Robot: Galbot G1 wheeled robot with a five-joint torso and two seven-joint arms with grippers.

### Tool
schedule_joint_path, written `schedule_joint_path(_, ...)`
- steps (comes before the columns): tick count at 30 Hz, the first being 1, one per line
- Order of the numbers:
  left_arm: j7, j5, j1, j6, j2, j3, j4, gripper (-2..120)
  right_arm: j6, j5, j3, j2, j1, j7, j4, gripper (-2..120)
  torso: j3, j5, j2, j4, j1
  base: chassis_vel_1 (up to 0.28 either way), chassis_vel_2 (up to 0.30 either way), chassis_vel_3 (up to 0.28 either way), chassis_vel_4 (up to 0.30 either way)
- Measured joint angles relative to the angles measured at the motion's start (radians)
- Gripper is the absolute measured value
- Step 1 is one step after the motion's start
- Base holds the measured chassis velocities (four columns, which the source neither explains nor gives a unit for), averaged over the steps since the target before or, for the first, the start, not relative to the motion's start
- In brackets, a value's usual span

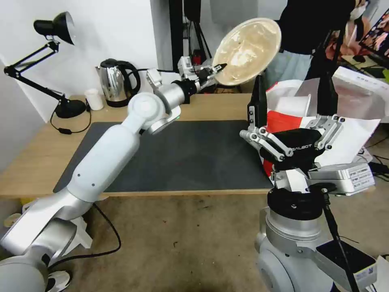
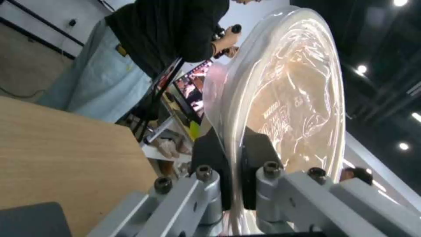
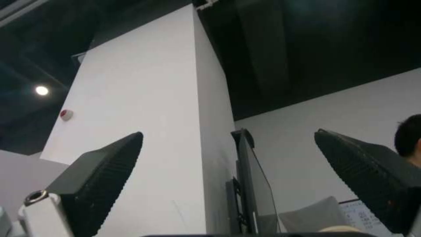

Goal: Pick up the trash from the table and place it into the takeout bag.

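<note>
My left gripper (image 1: 219,68) is shut on the rim of the shallow round beige translucent lid (image 1: 248,50), a piece of the trash. It holds the lid tilted on edge in the air above the table's (image 1: 36,166) far edge. In the left wrist view the black pads (image 2: 210,158) pinch the lid's (image 2: 285,98) rim from both sides. Just right of the lid, the takeout bag (image 1: 356,138) stands open, white and red with foil lining. Something white (image 1: 293,105) lies in its mouth. My right gripper (image 1: 291,97) points upward in front of the bag, open and empty, its fingers (image 3: 96,177) wide apart.
A dark grey mat (image 1: 190,154) covers the table's middle. At the back left stand a black desk lamp (image 1: 56,32), a steel kettle (image 1: 115,83) and a small plain white cup (image 1: 94,99). A person stands behind the table's far right.
</note>
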Motion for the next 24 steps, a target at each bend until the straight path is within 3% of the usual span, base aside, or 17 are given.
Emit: schedule_joint_path(24,0.063,0.023,-0.09,-0.016,-0.097,0.134,0.113,3,0.004,-0.004,-0.018,0.01,0.006,0.0,0.0,100,0.0,0.0001,0.0,0.0001,0.0,0.0,0.0,0.0,0.0)
